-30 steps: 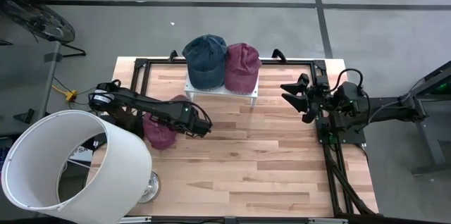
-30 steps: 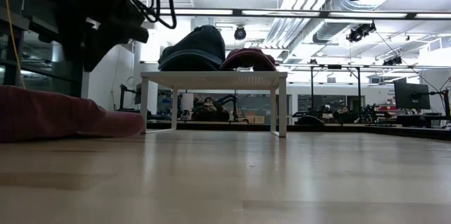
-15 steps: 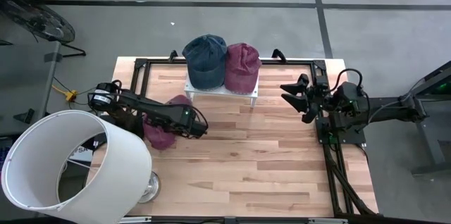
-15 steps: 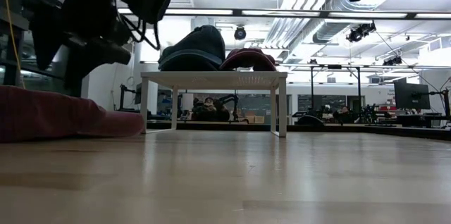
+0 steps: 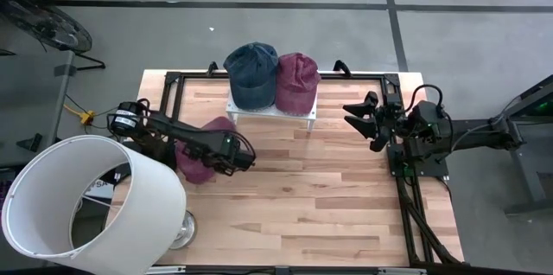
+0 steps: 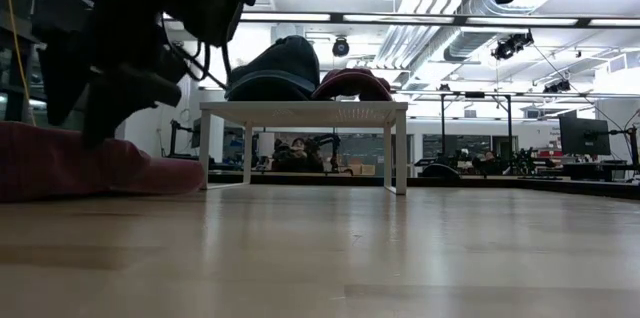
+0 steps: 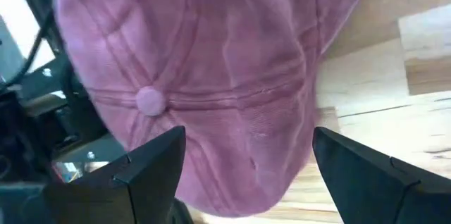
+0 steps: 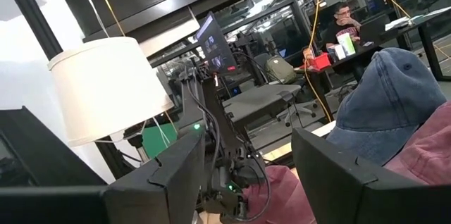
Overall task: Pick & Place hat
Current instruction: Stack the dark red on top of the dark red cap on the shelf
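Observation:
A pink hat lies crown up on the table's left part; its top button shows in the left wrist view. My left gripper is open and hovers just above the crown, one finger to each side, touching nothing. In the low view it hangs close over the hat. A blue hat and a maroon hat rest on a small white stand at the far edge. My right gripper waits open at the table's right side.
A large white lampshade stands at the near left corner, close to my left arm. A black frame runs along the table's left and far edges. Bare wood stretches across the middle and near side. A person sits in the room beyond.
My left gripper has moved toward the table's left edge and come down toward the pink hat, tipping further downward. The hats have stayed in place.

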